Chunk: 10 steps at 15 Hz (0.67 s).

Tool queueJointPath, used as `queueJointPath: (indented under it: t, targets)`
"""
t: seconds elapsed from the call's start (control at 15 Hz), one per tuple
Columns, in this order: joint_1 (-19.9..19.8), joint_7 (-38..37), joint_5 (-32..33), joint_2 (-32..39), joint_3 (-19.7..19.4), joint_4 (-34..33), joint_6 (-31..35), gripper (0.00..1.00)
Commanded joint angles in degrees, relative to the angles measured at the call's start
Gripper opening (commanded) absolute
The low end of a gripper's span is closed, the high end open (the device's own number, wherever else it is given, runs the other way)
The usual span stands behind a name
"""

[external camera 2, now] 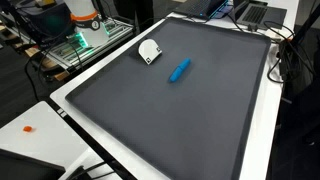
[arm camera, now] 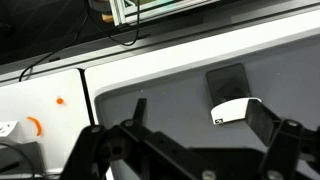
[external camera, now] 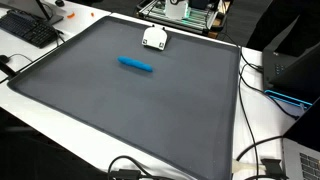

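Observation:
A small white object (external camera: 154, 38) with a black label lies near the far edge of the dark grey mat (external camera: 130, 110); it shows in both exterior views (external camera 2: 149, 51). A blue marker-like cylinder (external camera: 136, 65) lies flat on the mat (external camera 2: 170, 120) a little away from it (external camera 2: 179, 70). The arm's base shows at the edge of both exterior views. In the wrist view my gripper (arm camera: 198, 105) is open and empty, with its fingers spread wide above the mat. The white object (arm camera: 232, 110) lies just inside the right finger, and they do not touch. The blue cylinder is out of the wrist view.
The mat covers a white table (external camera: 60, 120). A keyboard (external camera: 30, 28) lies off one corner and a laptop (external camera 2: 250, 12) off another. Cables (external camera: 268, 80) trail along one side. A metal rack of electronics (external camera 2: 85, 35) stands behind the white object. A small orange item (external camera 2: 28, 128) lies on the table.

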<state>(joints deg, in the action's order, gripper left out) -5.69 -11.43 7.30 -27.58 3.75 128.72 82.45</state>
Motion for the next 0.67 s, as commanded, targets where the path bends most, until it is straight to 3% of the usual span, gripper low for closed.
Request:
queueJointPath:
  t: [0.0,0.4,0.6]
  targets:
    - [1.14,-0.39,0.31,0.08,-0.93,-0.11,-0.16,1.00]
    - [1.14,-0.39,0.31,0.09,-0.93,-0.11,-0.16,1.00]
    - [0.92,-8.63,-5.45,-1.91,-0.26,3.51,3.59,1.00]
